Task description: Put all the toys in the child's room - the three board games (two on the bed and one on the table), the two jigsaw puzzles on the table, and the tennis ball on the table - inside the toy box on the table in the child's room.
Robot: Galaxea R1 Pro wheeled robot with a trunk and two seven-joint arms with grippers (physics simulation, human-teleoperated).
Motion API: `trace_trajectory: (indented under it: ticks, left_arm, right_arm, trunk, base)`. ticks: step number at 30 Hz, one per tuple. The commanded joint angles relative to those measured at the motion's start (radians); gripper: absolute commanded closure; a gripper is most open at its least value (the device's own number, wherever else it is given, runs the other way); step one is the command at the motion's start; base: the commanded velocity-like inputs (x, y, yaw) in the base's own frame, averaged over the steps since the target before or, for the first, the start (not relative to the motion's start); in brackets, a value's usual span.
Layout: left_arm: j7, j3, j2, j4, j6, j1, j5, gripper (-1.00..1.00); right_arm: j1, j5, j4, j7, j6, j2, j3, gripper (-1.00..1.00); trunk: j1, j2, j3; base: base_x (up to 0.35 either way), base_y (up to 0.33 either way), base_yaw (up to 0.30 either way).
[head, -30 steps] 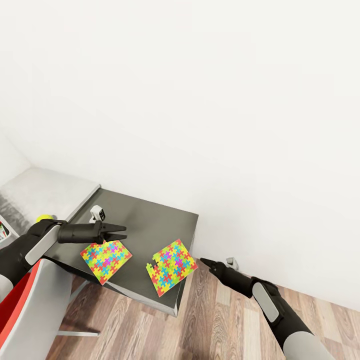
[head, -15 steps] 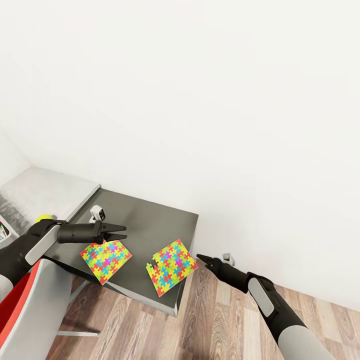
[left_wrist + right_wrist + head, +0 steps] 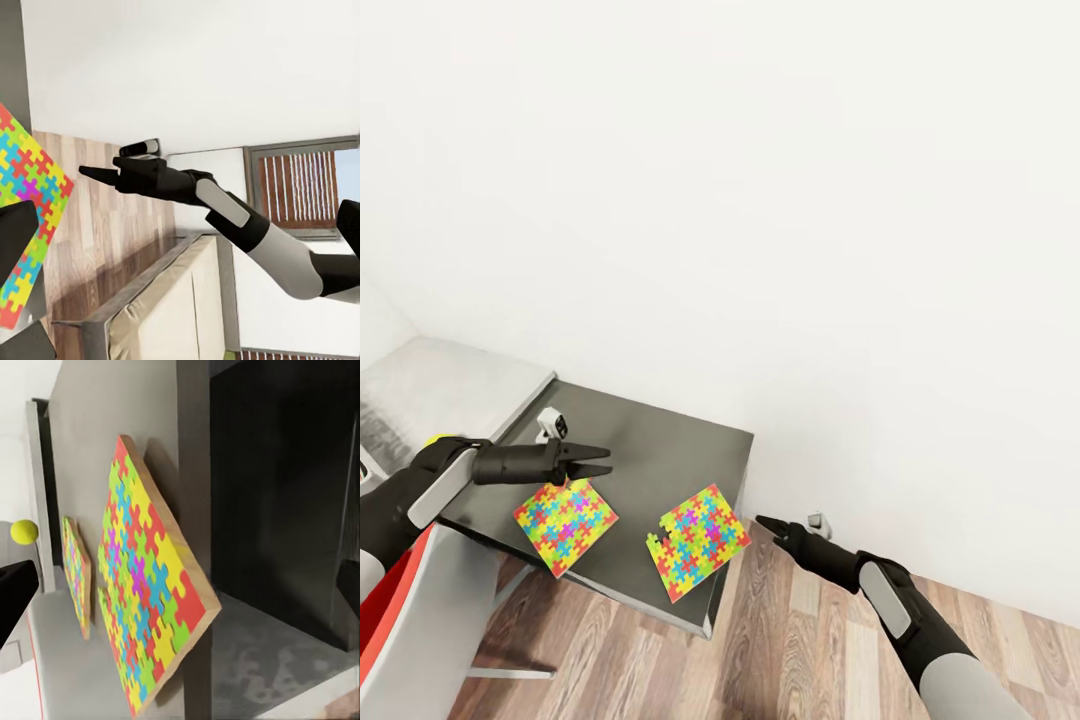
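Two bright jigsaw puzzles (image 3: 565, 512) (image 3: 697, 540) lie flat on the table's dark grey side unit (image 3: 660, 440), near its front edge. My left gripper (image 3: 600, 462) hovers open just above the far corner of the left puzzle. My right gripper (image 3: 762, 521) hangs beside the unit's right end, level with its top and apart from the right puzzle (image 3: 150, 585); its fingers (image 3: 15, 589) stand wide apart, so it is open. The tennis ball (image 3: 24, 531) sits further along on the white table top (image 3: 450, 385). The board games and the toy box are out of view.
The small white-and-grey object (image 3: 552, 424) behind my left gripper is its wrist camera. A red and white chair (image 3: 410, 600) is at the lower left. A white wall runs close behind the unit. Wooden floor (image 3: 790, 650) lies under my right arm. The beige bed (image 3: 165, 315) lies behind.
The whole view has shifted slightly to the left. My right gripper has edged a little towards the unit's end. The left gripper and both puzzles have stayed put.
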Motion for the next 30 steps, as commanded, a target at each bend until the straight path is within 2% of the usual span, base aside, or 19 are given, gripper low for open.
trace_trajectory:
  ticks: [1,16,30]
  left_arm:
    - [-0.002,-0.003,0.001,0.0,0.006,-0.001,0.003,-1.0]
    - [-0.002,0.001,0.004,0.0,0.006,-0.001,0.005,-1.0]
    - [-0.002,0.001,0.002,0.0,0.006,-0.001,0.003,-1.0]
  right_arm:
    - [0.0,-0.009,0.001,-0.002,0.007,-0.002,0.002,-1.0]
    - [0.0,-0.009,0.005,-0.001,0.011,-0.002,0.0,-1.0]
    - [0.0,-0.01,0.006,-0.004,0.039,0.005,0.004,-1.0]
  trunk:
    - [0.001,-0.002,-0.002]
    - [0.001,-0.002,-0.014]
    - [0.001,-0.002,-0.034]
  base:
    - [0.102,-0.075,0.0]
    - [0.091,-0.013,0.0]
    - [-0.011,0.0,0.0]
